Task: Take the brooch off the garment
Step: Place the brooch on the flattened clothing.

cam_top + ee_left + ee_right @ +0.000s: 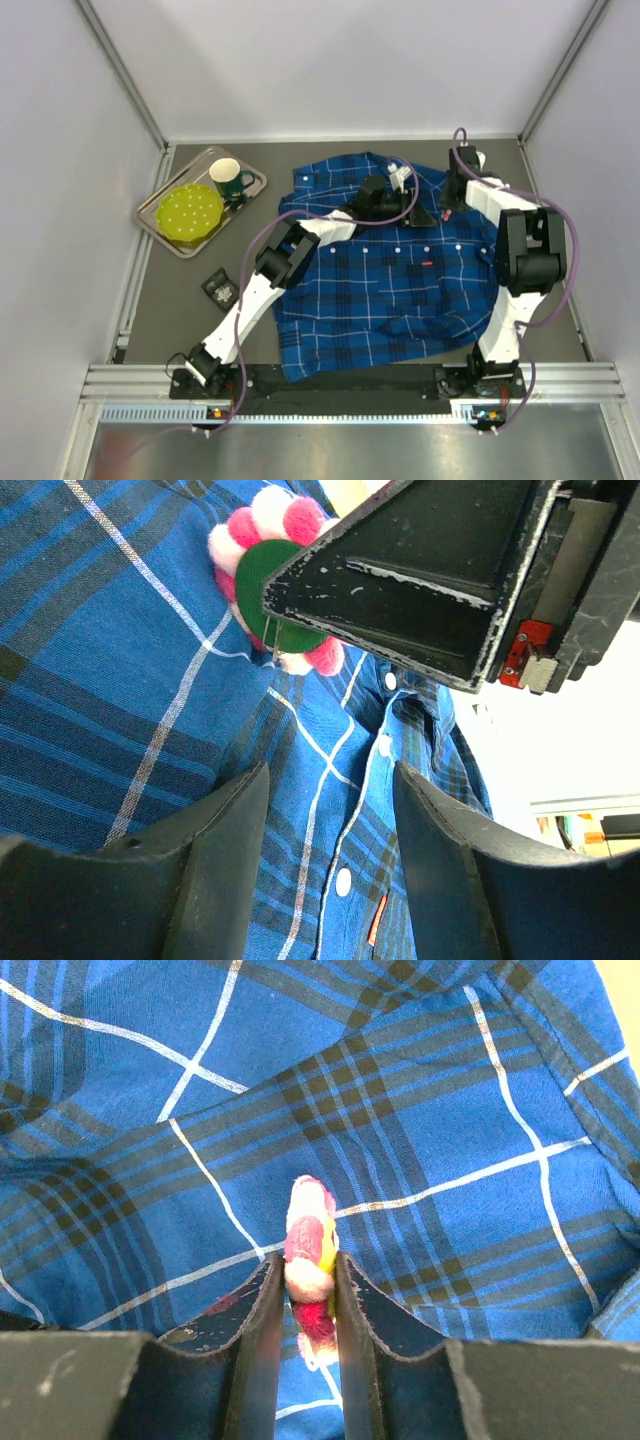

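The garment [390, 290], a blue and navy plaid shirt, lies spread on the table. The brooch [308, 1245], a cluster of pink and white pompoms with a green backing [262, 575], stands on edge against the cloth [450, 1110]. My right gripper [305, 1258] is shut on the brooch, one finger pressing each of its faces. In the left wrist view that right gripper's black finger [420, 590] covers part of the brooch. My left gripper [330, 770] hangs open just beside it over the button placket [345, 880], with only shirt fabric showing between its fingers.
A metal tray [165, 225] at the back left holds a yellow-green plate [190, 212] and a green mug [229, 180]. A small black object [219, 289] lies on the table left of the shirt. White walls enclose the table on three sides.
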You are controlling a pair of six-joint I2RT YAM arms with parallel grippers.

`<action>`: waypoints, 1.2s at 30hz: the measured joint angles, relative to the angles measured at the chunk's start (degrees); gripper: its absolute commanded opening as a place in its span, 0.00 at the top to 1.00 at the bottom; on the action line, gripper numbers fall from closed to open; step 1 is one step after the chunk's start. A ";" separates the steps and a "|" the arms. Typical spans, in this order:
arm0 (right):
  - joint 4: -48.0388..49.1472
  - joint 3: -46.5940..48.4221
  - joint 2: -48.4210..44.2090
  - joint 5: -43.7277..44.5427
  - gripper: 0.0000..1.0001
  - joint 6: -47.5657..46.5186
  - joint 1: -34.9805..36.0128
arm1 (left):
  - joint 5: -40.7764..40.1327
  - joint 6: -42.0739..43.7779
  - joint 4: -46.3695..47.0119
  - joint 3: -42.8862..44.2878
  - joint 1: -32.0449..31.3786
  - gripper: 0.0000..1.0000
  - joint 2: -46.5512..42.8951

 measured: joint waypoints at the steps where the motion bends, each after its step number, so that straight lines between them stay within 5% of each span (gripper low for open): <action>1: -0.20 0.35 0.24 -0.11 0.80 -0.15 0.00 | -0.02 0.04 -0.11 0.00 0.00 0.42 -0.02; 36: -7.15 4.70 2.54 -3.21 0.81 -11.93 1.31 | 0.04 0.76 -0.61 -0.02 0.02 0.43 -0.13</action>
